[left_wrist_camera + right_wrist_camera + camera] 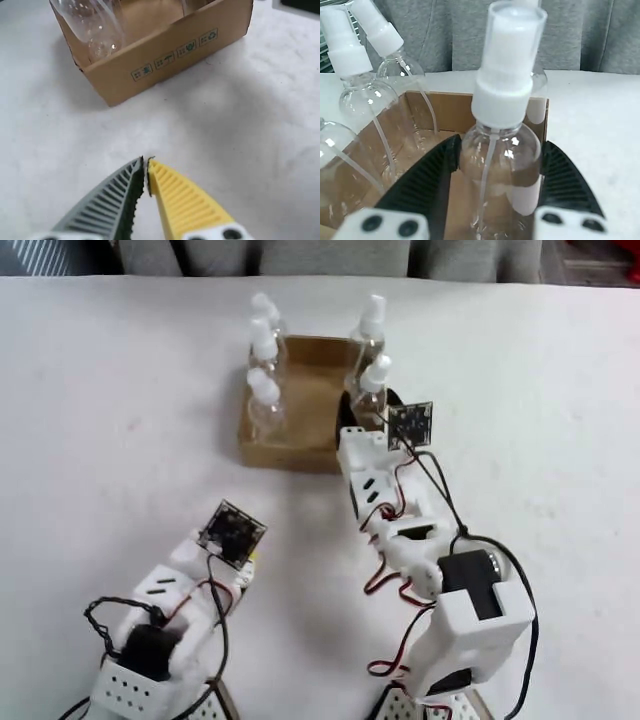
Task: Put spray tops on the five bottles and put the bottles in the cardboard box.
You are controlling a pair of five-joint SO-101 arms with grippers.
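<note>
The right gripper [499, 150] clasps a clear bottle [502, 125] with a white spray top, upright at the cardboard box's [290, 452] near right corner. The left gripper [146, 172], pinched together and empty, hangs over the tabletop [120, 390] near its front edge.

- Table [120, 390]: white matte top, slightly mottled. It takes up nearly the whole high view, w/ its far edge near the top.
- Behind the far edge: grey fabric [330, 255] w/ vertical folds, running across the back. The right wrist view shows the same cloth hanging past the table.
- High view, top-left corner: slatted strip [40, 255], light/dark bars — can't tell if blinds or a vent.
- High view, top-right corner: sth red [600, 250] on a dark bg, too cropped to identify.
- Light: soft, even; shadows on the table are faint w/ blurred edges.
</note>
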